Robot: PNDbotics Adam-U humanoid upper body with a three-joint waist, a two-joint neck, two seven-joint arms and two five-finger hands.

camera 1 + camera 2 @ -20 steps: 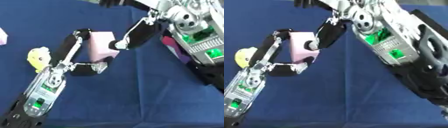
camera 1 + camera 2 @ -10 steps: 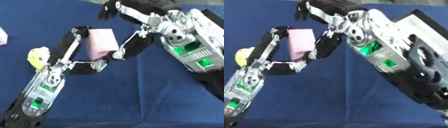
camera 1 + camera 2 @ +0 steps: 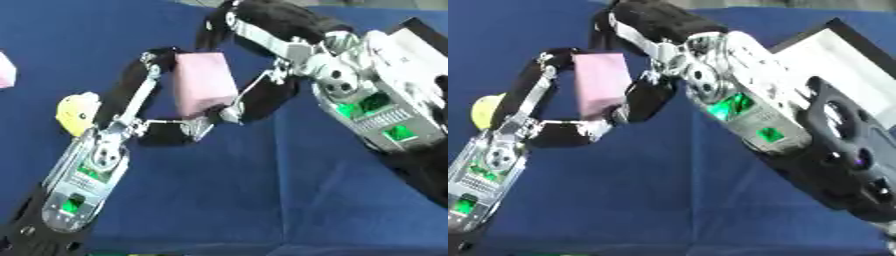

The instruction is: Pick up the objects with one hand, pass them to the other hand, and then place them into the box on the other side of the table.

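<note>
Clearly the pink block (image 3: 203, 84) is in the air above the blue surface (image 3: 262, 200), between the two robot hands, so this looks like the moment of the pass. The left robot hand (image 3: 153, 127) comes in from the lower left and grasps the block: one finger goes up along its left side to the top corner, and the thumb curls under its lower edge, so the block sits in a kind of clamp. The right robot hand (image 3: 645, 97) comes in from the upper right and is still open around the block, with one dark finger touching its lower right edge and others bent over the top. I judge that only the left hand holds it so far and the right has not gripped it yet; the left hand gives and the right receives. The block is nearly upright, a little tilted. A yellow toy (image 3: 75, 113) lies on the surface just left of the left robot hand, and another pink thing (image 3: 5, 70) shows at the left border. A white box is visible at the upper right, behind the right robot hand.
</note>
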